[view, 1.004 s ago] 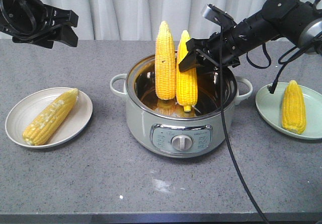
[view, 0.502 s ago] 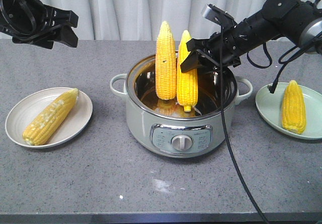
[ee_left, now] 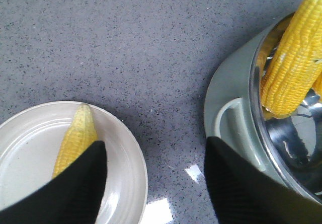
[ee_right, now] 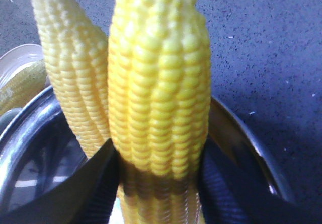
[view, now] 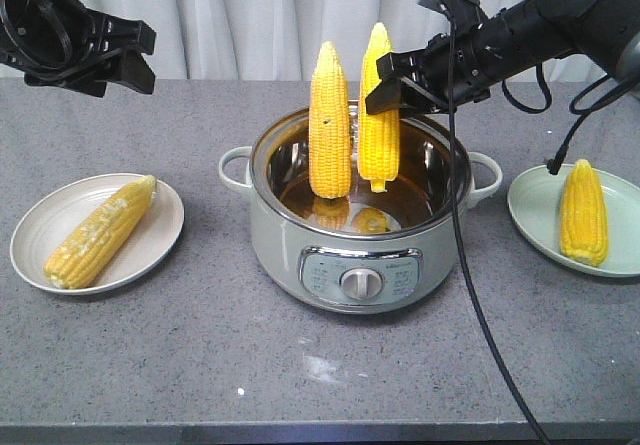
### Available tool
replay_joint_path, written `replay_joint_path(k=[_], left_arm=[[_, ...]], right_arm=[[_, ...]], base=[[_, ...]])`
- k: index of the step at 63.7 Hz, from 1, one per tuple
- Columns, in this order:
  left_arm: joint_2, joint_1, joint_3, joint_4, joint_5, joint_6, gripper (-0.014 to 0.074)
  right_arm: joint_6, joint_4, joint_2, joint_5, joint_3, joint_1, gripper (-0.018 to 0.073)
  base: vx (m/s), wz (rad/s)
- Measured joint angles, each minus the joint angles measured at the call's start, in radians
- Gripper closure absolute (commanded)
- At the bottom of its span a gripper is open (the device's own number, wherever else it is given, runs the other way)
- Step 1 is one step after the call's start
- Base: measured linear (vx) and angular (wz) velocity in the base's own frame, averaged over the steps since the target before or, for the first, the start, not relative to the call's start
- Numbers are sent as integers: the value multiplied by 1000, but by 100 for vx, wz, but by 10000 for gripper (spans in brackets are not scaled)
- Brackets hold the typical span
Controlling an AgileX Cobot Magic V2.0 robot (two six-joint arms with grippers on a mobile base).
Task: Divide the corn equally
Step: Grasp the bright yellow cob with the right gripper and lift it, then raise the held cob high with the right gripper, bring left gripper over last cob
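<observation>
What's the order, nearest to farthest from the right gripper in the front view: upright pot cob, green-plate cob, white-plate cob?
From the right gripper, holding a fourth cob:
1. Upright pot cob, beside it.
2. Green-plate cob, far right.
3. White-plate cob, far left.

The print on the cooker's control panel (view: 360,277) is too small to read.
</observation>
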Motion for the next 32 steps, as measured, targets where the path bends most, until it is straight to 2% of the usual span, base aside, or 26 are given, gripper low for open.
replay_joint_path(k=[6,13,32], left_arm=[[0,0,0,-32,-19,2,190],[0,0,0,-129,-56,52,190],[0,-4,0,-581,-198,322,188]], right_arm=[[-35,19,-42,-21,2,-7,570],[-60,49,-126,-40,2,-30,570],[-103,74,-411,-5,0,-154,570]], base=[[0,0],[0,0],[0,0]])
